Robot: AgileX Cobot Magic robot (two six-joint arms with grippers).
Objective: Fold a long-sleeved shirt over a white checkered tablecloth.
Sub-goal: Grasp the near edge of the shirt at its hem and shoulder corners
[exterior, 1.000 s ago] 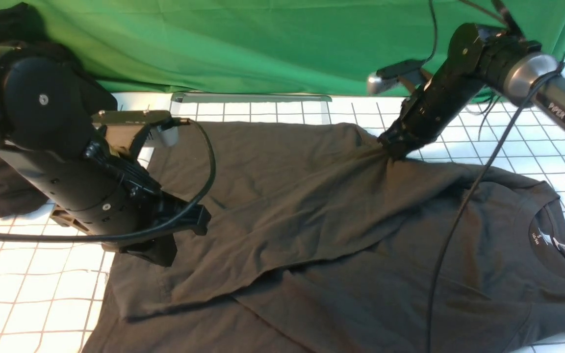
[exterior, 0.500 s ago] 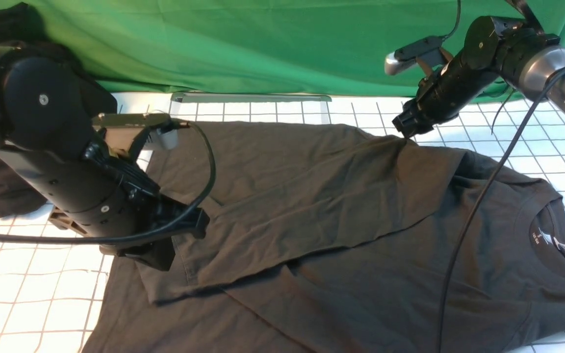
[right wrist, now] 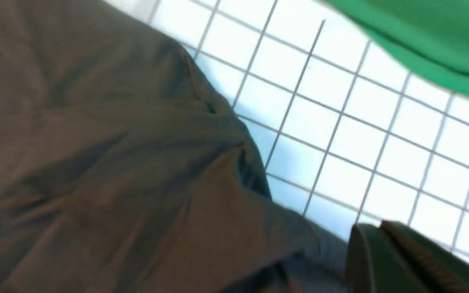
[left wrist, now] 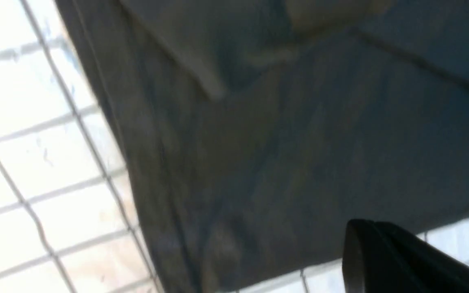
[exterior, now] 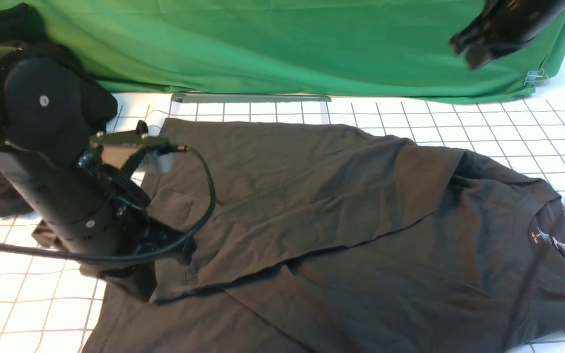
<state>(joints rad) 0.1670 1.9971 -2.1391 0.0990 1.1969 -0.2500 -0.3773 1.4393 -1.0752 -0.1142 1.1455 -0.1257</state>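
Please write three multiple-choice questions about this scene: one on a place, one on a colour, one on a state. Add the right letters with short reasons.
1. On which side of the robot does the neck label of the long-sleeved shirt lie?
A. its left
B. its right
C. it is hidden

2. What colour is the fabric behind the white checkered tablecloth?
A. red
B. green
C. yellow

3. How is the right tool?
A. shut on a sleeve
B. pressing on the tablecloth
C. high up, holding nothing

Answers:
1 B: the label shows near the right edge of the front view.
2 B: the fabric along the far side is plainly green.
3 C: it is high in front of the fabric, apart from the shirt.
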